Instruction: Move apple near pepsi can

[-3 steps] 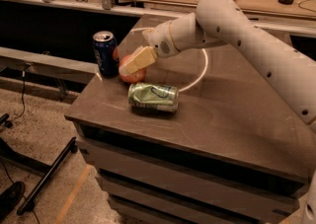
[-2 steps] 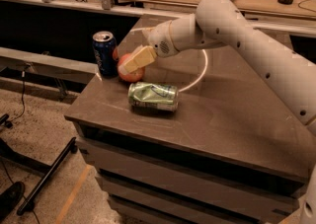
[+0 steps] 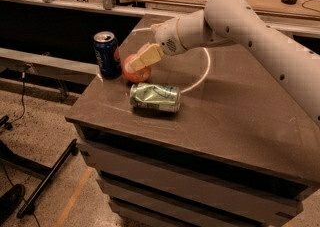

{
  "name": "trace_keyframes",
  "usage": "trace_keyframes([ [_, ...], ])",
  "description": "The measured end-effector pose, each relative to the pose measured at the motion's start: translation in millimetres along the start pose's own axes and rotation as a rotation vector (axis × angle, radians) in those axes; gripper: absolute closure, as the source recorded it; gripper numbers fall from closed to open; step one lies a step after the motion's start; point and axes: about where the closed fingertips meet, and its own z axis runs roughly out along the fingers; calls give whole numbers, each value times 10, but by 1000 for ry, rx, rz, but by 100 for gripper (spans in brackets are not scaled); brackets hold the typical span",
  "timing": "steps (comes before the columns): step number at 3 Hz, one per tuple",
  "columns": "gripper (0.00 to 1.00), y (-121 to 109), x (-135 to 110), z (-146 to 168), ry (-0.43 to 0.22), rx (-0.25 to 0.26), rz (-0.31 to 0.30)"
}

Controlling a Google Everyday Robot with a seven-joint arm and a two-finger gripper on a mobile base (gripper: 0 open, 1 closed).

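Toward the upper left of the worktop (image 3: 240,116), the apple (image 3: 132,72) sat just beside the pepsi can (image 3: 107,54), on the can's right, with barely a gap between them. The gripper (image 3: 145,56) was down on it from the right, at the end of the pale arm (image 3: 240,21) reaching in from the upper right of the frame. Its jaws were wide open at the apple, one tan jaw lying across the fruit's upper right side.

To my eye the apple was not being carried or placed at that moment. What the next move seemed to call for was a gentle movement of the open hand, without nudging the apple so it rolled, or tipping the upright can at the worktop's edge.

The apple was round, smooth and red-orange, sitting lower than the can. A crushed green can (image 3: 155,97) lay on its side just below it.
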Motion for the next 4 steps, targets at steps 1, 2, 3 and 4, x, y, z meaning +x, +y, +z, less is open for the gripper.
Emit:
trace_keyframes([
  [1, 0, -16, 29, -133, 19, 37, 3],
  [2, 0, -24, 59, -208, 30, 57, 8],
  [3, 0, -25, 102, -343, 29, 76, 15],
  [4, 0, -7, 144, -542, 15, 89, 26],
])
